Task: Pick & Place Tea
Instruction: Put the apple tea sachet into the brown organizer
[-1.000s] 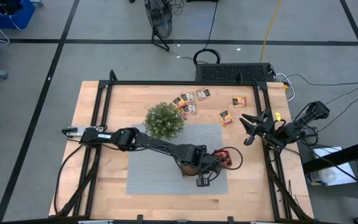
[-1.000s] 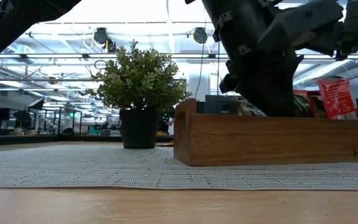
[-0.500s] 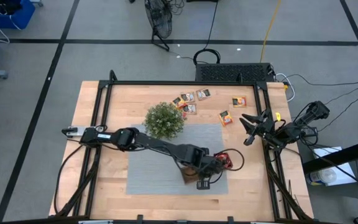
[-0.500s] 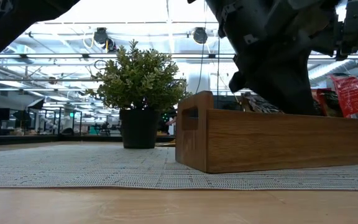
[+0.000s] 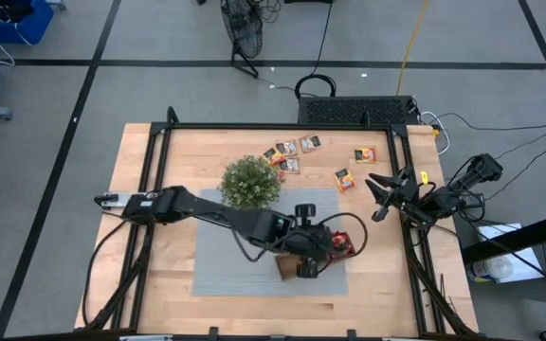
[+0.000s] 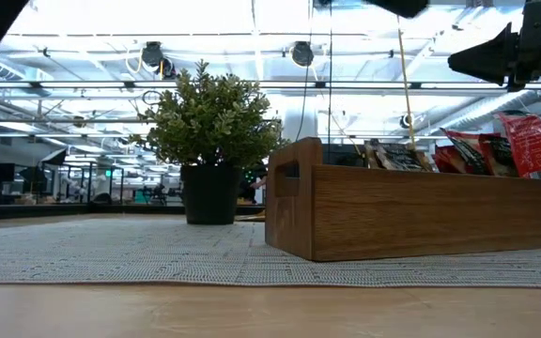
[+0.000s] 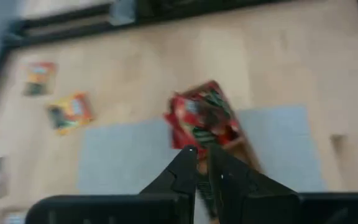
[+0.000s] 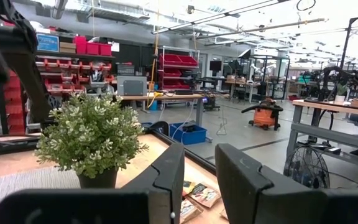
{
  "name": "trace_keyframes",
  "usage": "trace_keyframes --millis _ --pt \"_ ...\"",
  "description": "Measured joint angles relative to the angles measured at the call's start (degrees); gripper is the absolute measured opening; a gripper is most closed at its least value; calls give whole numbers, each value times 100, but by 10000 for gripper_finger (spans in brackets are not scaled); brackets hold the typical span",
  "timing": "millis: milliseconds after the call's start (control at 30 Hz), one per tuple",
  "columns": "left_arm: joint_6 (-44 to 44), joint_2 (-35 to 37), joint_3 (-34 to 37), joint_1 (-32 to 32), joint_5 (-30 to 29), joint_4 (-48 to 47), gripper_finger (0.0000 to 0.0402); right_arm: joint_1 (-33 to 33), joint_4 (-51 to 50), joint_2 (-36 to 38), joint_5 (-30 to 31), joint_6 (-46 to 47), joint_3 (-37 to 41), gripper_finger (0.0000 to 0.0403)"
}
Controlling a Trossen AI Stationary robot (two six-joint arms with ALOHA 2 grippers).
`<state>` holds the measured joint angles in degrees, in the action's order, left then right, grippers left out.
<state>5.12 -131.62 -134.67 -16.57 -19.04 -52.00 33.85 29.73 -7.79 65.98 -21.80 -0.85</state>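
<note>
Two arms over the table (image 5: 150, 152): left gripper (image 5: 303, 254) above the wooden tray (image 6: 421, 211), fingers slightly parted, nothing held. Right gripper (image 5: 379, 195) idle at the right edge, narrowly open. Red tea sachets (image 6: 496, 141) upright in the tray, others (image 5: 288, 155) loose beyond the plant (image 5: 250, 183)

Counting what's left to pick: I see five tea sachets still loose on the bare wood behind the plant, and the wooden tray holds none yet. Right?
Not quite: the wooden tray already holds sachets, standing above its wall in the low view. The loose sachets do lie behind the plant.
</note>
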Motion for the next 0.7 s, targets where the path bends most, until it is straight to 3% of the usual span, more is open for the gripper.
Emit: trace_keyframes --millis 100,267,333,533,700 --pt "-81 147 4 -74 -435 -200 46 0 -1 0 0 -1 0 78" --pt "-360 167 49 -29 -423 -1 47 0 -4 0 0 -9 -1 78" --pt "-415 169 290 70 -128 509 47 0 4 2 0 0 -1 78" --pt "-866 132 1342 349 1519 2729 47 0 1 0 0 0 1 78" --pt "-802 444 2242 594 1825 3564 47 -2 4 1 -1 1 -1 78"
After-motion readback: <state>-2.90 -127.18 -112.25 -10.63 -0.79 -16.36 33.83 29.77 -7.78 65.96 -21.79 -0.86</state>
